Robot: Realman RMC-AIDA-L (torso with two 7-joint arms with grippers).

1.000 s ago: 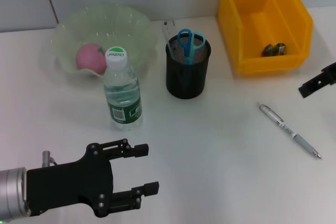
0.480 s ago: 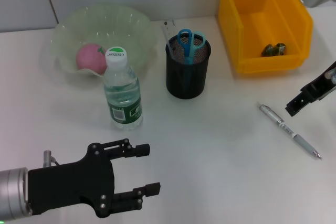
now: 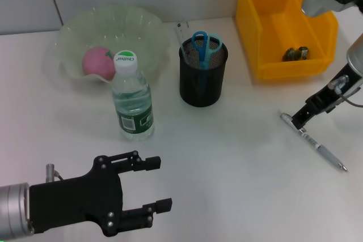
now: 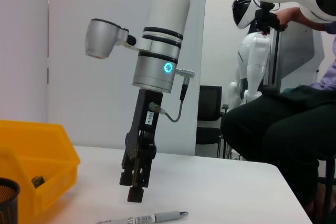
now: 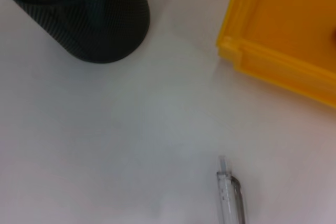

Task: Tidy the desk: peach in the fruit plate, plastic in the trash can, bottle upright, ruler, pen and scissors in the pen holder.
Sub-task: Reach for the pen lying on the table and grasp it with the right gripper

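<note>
A silver pen (image 3: pixel 315 143) lies on the white table at the right; it also shows in the left wrist view (image 4: pixel 142 217) and the right wrist view (image 5: pixel 231 195). My right gripper (image 3: pixel 300 116) hangs just above the pen's end nearest the black mesh pen holder (image 3: pixel 202 86). Blue scissors (image 3: pixel 204 46) and a ruler (image 3: pixel 181 31) stand in the holder. The peach (image 3: pixel 97 62) lies in the pale green fruit plate (image 3: pixel 142 26). The bottle (image 3: pixel 132 103) stands upright. My left gripper (image 3: pixel 161 183) is open and empty near the front left edge.
A yellow bin (image 3: pixel 266 26) at the back right holds a piece of plastic (image 3: pixel 296 53). In the left wrist view a seated person (image 4: pixel 283 129) and another robot (image 4: pixel 252 51) are beyond the table's far edge.
My right gripper has come in from the right edge and down toward the pen, moving left. The left arm has not moved.
</note>
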